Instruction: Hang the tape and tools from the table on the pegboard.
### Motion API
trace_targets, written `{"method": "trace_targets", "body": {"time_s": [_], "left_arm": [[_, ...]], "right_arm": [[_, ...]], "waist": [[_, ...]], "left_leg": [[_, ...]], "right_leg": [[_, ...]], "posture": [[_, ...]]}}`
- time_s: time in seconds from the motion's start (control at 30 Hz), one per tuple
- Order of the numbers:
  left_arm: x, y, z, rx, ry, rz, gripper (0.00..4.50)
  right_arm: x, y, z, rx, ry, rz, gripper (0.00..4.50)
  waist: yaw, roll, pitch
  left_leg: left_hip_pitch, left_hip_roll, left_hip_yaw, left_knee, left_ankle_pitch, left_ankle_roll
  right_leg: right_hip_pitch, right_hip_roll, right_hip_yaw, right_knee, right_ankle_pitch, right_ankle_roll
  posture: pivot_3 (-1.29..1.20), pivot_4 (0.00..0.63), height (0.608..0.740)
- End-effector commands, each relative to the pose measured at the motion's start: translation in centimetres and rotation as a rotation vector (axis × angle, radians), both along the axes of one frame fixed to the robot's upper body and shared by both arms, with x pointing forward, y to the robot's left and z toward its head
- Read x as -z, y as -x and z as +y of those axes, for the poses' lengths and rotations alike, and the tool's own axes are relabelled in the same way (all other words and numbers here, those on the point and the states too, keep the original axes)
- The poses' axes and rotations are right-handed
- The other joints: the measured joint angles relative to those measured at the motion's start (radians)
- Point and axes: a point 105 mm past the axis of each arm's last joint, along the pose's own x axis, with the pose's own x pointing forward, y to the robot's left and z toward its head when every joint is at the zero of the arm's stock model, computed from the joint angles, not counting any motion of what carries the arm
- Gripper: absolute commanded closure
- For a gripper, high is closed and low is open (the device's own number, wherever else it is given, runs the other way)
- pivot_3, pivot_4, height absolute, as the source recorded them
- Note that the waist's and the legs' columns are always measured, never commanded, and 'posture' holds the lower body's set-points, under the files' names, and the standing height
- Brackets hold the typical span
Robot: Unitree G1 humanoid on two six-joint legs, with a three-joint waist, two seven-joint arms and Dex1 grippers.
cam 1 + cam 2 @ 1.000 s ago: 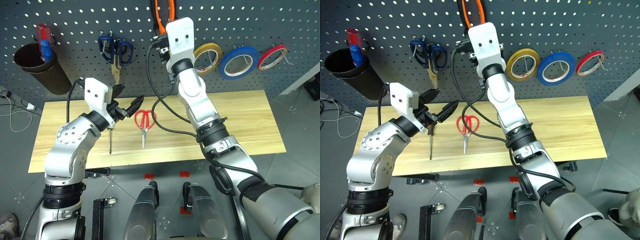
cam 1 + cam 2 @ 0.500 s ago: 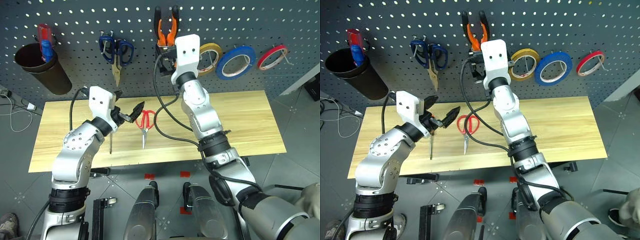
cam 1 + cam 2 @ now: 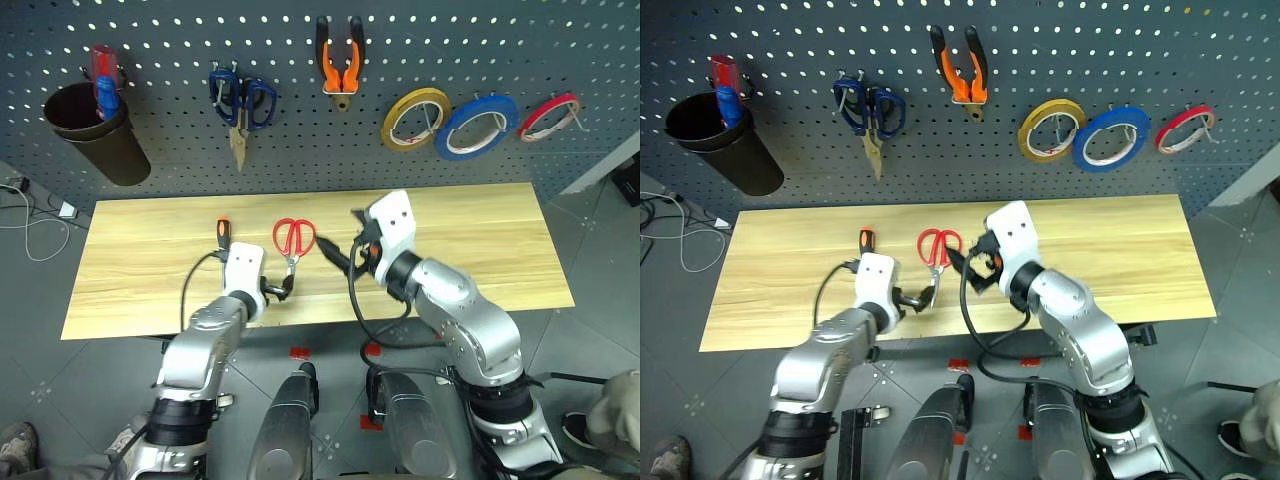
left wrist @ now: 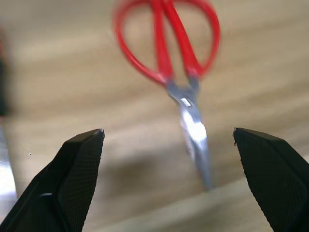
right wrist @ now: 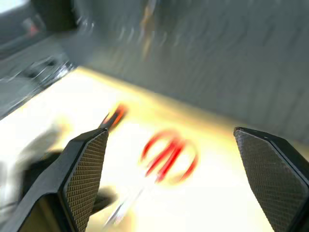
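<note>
From the head camera, the red-handled scissors (image 3: 293, 242) lie on the tabletop (image 3: 480, 240) beside the screwdriver (image 3: 223, 232). The pliers (image 3: 340, 62) and blue tape (image 3: 482, 126) hang on the pegboard (image 3: 420, 40), near blue-handled scissors (image 3: 238, 105), a yellow ring (image 3: 414, 117) and a cup (image 3: 98, 148). Left tool (image 3: 280, 289) gapes empty by the blades; right tool (image 3: 340, 258) is likewise wide, empty. Left wrist view: scissors between the spread fingers (image 4: 79, 169). Right wrist view: blurred scissors ahead, nothing blocking
</note>
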Motion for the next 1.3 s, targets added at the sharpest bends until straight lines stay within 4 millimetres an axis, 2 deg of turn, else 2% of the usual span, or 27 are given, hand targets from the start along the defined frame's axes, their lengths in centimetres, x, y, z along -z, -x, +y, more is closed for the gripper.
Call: {"method": "trace_targets", "body": {"time_s": [0.03,0.17,0.3,0.4,0.63,0.77,0.83,0.93,1.03,1.13,1.3], "left_arm": [[0.4,-1.0,-0.6,-0.049,-0.027,-0.008,0.0],[1.5,-1.8,-1.2,-0.076,-0.021,0.021,0.0],[2.9,-1.9,-1.2,-0.098,-0.061,0.075,0.0],[3.9,-1.6,-0.7,-0.121,-0.037,0.124,0.6],[5.1,-1.8,0.0,-0.094,-0.023,0.181,2.73],[5.0,-2.5,0.4,-0.06,-0.027,0.179,3.98],[4.8,-2.7,0.1,-0.008,-0.022,0.174,4.15],[4.1,-2.3,-0.4,0.1,-0.071,0.117,4.15],[2.6,-0.7,0.4,0.145,-0.11,0.009,4.15],[-0.5,1.2,0.3,0.224,-0.209,-0.233,4.15],[-4.5,5.5,1.7,0.193,-0.392,-0.53,4.15]], "right_arm": [[-1.9,1.7,0.7,-0.089,-0.035,-0.047,0.05],[-1.7,2.0,0.9,-0.116,-0.036,-0.018,0.05],[-0.5,2.6,0.6,-0.168,0.012,0.014,0.05],[-0.2,2.3,0.0,-0.166,0.033,0.026,0.0],[0.5,2.1,-1.1,-0.145,0.115,0.031,0.0],[0.5,1.9,-1.8,-0.115,0.154,0.02,0.0],[0.5,1.9,-2.0,-0.104,0.172,0.006,0.0],[0.2,1.7,-2.4,-0.07,0.201,-0.032,0.0],[-0.7,1.7,-2.8,-0.043,0.217,-0.104,0.0],[-1.5,1.9,-3.1,-0.036,0.198,-0.152,0.0],[-3.3,3.2,-3.2,-0.078,0.12,-0.269,0.0]], "waist": [[-0.003,-0.001,0.0],[-0.006,-0.001,0.0],[-0.002,-0.001,0.0],[-0.002,-0.001,0.0],[-0.001,0.0,0.0],[0.002,0.001,-0.001],[0.001,0.001,-0.001],[-0.001,0.001,-0.001],[-0.002,0.001,-0.001],[-0.015,0.001,-0.001],[-0.006,0.0,0.0]], "left_leg": [[0.0,0.001,0.0,0.001,0.0,0.0],[0.002,0.003,0.0,0.001,0.0,-0.001],[0.002,0.002,0.0,0.002,0.0,-0.001],[0.002,0.001,0.001,0.003,0.0,-0.001],[0.005,0.001,0.001,0.003,0.0,-0.001],[0.009,0.001,0.001,0.003,0.0,-0.001],[0.013,0.001,0.0,0.002,0.0,-0.001],[0.017,0.002,0.0,0.0,0.0,-0.001],[0.016,0.002,0.0,-0.004,0.0,-0.001],[0.015,0.002,0.002,-0.004,-0.001,-0.004],[0.01,0.005,0.001,-0.008,-0.003,-0.004]], "right_leg": [[0.0,0.0,0.0,0.001,0.0,0.0],[0.0,0.002,-0.001,0.005,0.0,0.0],[0.001,0.001,-0.001,0.004,0.0,0.0],[0.001,0.0,-0.001,0.004,0.0,0.0],[0.004,0.001,-0.001,0.005,-0.003,0.006],[0.008,0.0,-0.001,0.004,-0.003,0.006],[0.014,0.0,-0.001,0.002,-0.004,0.006],[0.018,0.0,-0.001,-0.004,-0.004,0.007],[0.018,0.001,-0.001,-0.01,-0.004,0.006],[0.018,0.0,0.0,-0.012,-0.001,0.001],[0.014,0.001,-0.002,-0.018,-0.002,0.0]], "posture": [[-0.04,0.425,0.74],[-0.04,0.424,0.74],[-0.05,0.423,0.74],[-0.06,0.421,0.74],[-0.07,0.419,0.74],[-0.08,0.417,0.74],[-0.09,0.411,0.74],[-0.09,0.407,0.74],[-0.1,0.397,0.74],[-0.1,0.394,0.74],[-0.08,0.383,0.74]]}}
